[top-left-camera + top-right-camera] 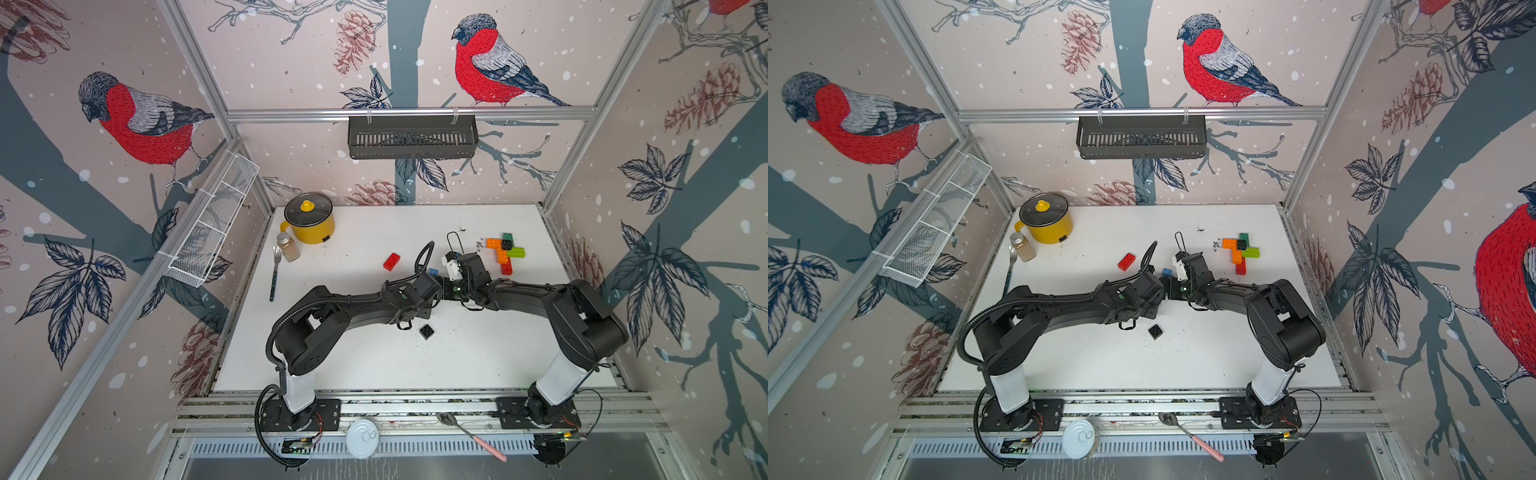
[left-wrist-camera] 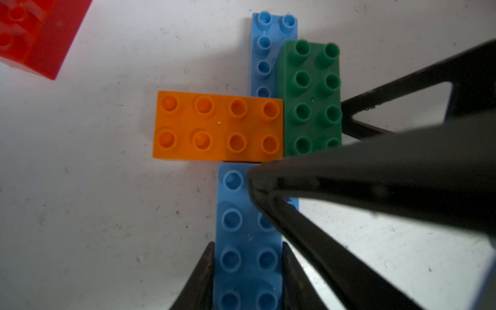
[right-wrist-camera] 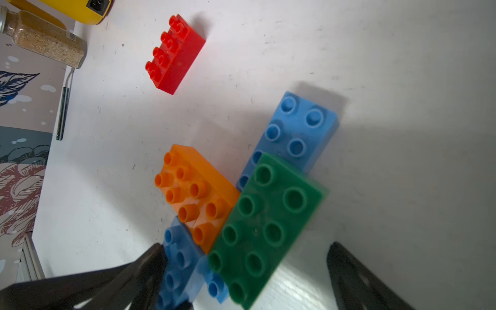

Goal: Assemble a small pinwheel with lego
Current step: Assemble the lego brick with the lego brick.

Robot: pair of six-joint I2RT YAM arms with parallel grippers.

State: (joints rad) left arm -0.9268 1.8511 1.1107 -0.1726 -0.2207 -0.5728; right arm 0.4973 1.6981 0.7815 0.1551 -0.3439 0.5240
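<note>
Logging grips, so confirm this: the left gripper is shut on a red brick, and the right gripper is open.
Not red: the left gripper is shut on a blue brick, as the left wrist view shows; the red brick lies loose on the table. The right gripper is open.

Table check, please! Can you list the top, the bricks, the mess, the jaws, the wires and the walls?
Surface: white table, dark specks.
Job's things: built pinwheel; orange brick, green brick, blue brick, second blue brick grouped; loose red brick, black square.
Clutter: yellow pot, spice jar, fork.
Grippers: left gripper, jaws shut on blue brick; right gripper, jaws open around green brick.
Cables: black hose along left arm.
Surroundings: bird wallpaper, black basket, white mesh basket.
</note>
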